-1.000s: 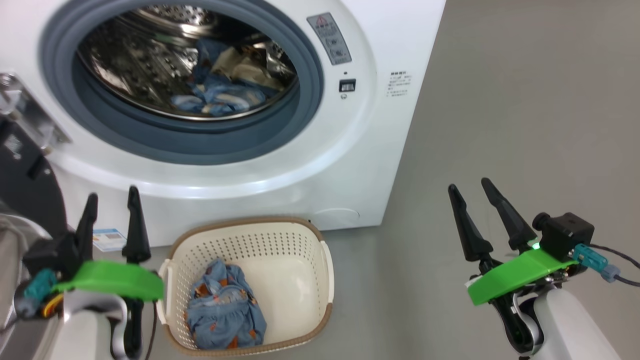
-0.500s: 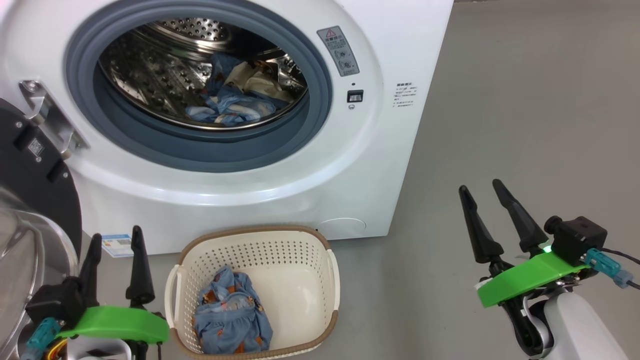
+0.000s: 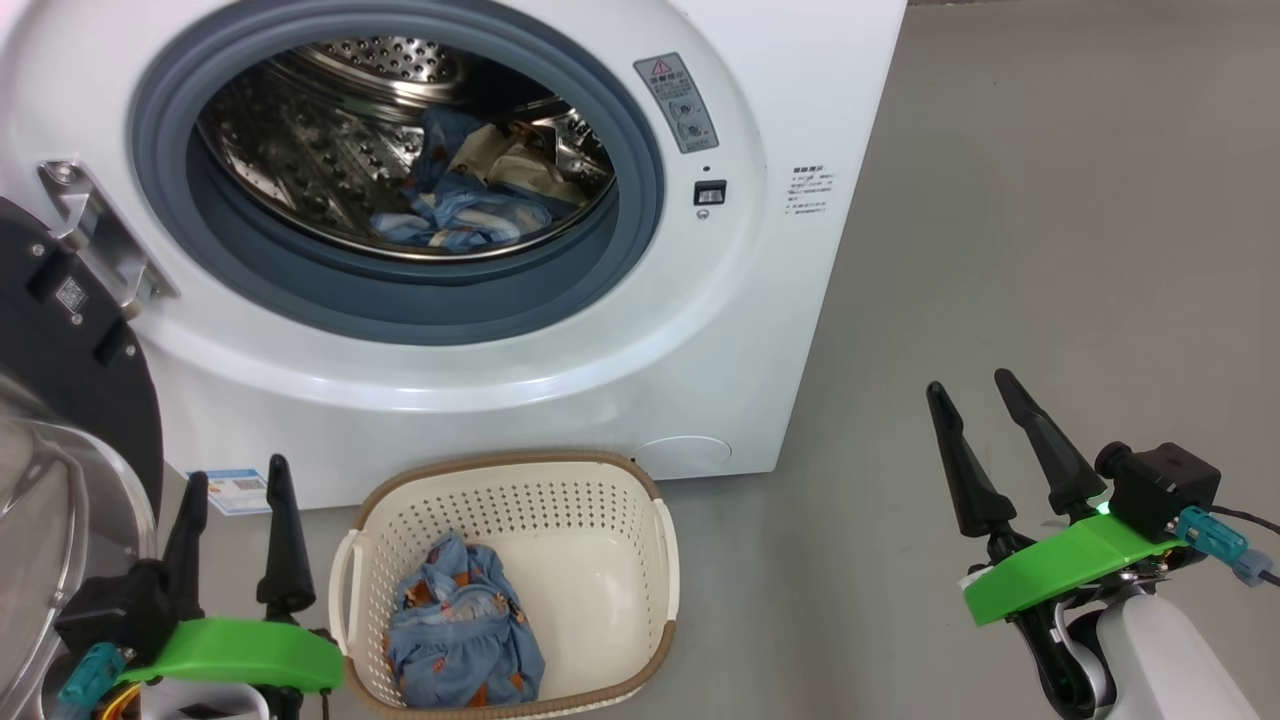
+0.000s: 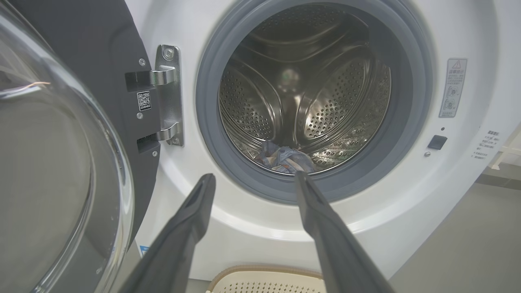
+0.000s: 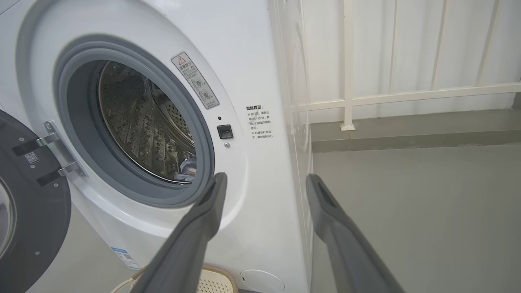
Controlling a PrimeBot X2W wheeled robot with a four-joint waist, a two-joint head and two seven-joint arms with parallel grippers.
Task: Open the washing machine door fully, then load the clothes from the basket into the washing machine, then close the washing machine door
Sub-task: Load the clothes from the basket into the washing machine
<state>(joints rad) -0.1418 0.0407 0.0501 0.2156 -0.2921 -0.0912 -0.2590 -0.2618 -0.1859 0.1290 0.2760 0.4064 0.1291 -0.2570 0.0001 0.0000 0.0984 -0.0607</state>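
Clothes [image 3: 462,645] sit in two places. One crumpled blue garment with orange-brown print lies in the near-left corner of the basket [image 3: 600,478], and the basket's pale bottom shows to its right. A heap of blue pieces with a cream one lies at the bottom of the drum [image 3: 300,170]. The basket is cream and perforated with a brown woven-look rim. It stands on the floor [image 3: 1050,250] just before the foot of the washing machine [image 3: 780,330], below the drum mouth.

We see the washing machine door [image 3: 70,370] swung wide to the left on a metal hinge [image 4: 169,95], its dark grey inner face and clear glass bowl [image 4: 49,162] turned outward.

A grey warning sticker [image 3: 680,100] with a red triangle sits right of the grey-blue rubber ring [image 3: 400,315], above a small black latch slot [image 3: 709,192]. Farther right is a block of small print [image 3: 808,190] that we cannot read. A blue label [image 3: 238,492] low on the front is just as illegible. A QR-code sticker [image 4: 143,100] sits on the door beside the hinge.

Our left gripper [image 3: 237,470] hangs beside the basket's left handle, fingers spread and holding nothing. Our right gripper [image 3: 968,380] hangs over the floor to the right of the machine, fingers apart and empty.
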